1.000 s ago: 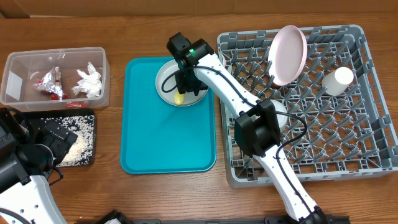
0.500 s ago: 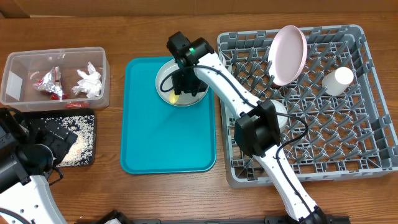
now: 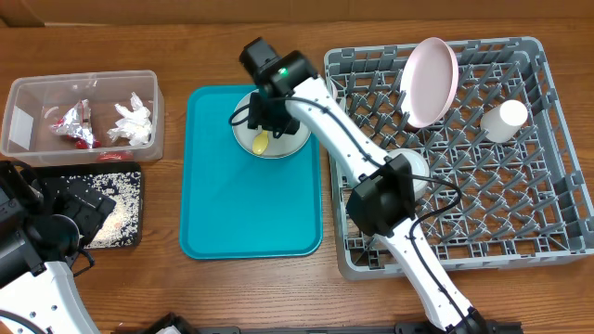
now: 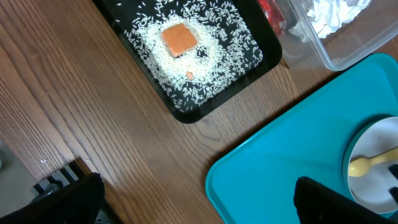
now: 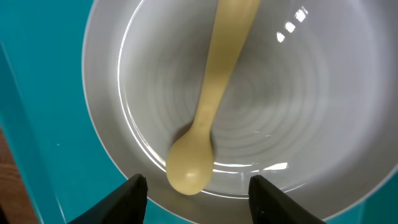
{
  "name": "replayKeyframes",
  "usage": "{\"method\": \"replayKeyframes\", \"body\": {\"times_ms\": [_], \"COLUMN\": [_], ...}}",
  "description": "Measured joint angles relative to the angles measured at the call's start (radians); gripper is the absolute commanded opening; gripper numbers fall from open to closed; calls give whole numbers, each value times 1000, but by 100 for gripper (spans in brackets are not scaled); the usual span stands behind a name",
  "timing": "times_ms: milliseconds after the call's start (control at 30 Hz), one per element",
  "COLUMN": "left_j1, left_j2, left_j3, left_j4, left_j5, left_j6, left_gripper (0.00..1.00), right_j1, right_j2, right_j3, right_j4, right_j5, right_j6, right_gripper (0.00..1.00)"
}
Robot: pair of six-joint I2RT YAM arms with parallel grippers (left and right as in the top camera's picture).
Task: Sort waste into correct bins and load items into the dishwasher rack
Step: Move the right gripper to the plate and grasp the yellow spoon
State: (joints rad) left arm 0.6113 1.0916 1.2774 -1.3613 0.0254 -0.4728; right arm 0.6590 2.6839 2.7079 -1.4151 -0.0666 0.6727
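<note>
A white plate [image 3: 288, 136] lies at the back of the teal tray, with a yellow spoon [image 3: 261, 141] resting in it. My right gripper [image 3: 266, 125] hangs open just above the plate. In the right wrist view its fingers [image 5: 199, 199] straddle the rounded end of the spoon [image 5: 208, 106] without touching it, over the plate [image 5: 298, 124]. My left gripper [image 3: 74, 209] is open and empty at the front left, high over the table [image 4: 199, 208]. The black tray [image 4: 249, 68] holds rice grains and an orange cube [image 4: 180, 38].
The clear tub [image 3: 28, 139] at the left holds tissue, red packets and foil. The grey rack [image 3: 557, 213] on the right holds an upright pink plate [image 3: 430, 82] and a white cup [image 3: 504, 121]. The teal tray [image 3: 246, 213] lies between them.
My right gripper has shifted a little left and back over the plate, and the spoon has moved slightly with it. The left arm has not moved.
</note>
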Motion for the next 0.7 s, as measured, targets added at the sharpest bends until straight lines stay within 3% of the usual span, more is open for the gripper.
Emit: {"method": "replayKeyframes", "body": {"times_ms": [333,700], "left_j1": [0,0], "left_j2": [0,0], "left_j3": [0,0], "left_j4": [0,0], "left_j5": [0,0], "left_j6": [0,0], "left_gripper": [100,100], "right_j1": [94,63], "right_j2": [0,0], "right_j3": [-73,-85], "right_j4": [45,63], "right_j5": [99,137], "right_j6": [105,134], "right_gripper": [62,63]}}
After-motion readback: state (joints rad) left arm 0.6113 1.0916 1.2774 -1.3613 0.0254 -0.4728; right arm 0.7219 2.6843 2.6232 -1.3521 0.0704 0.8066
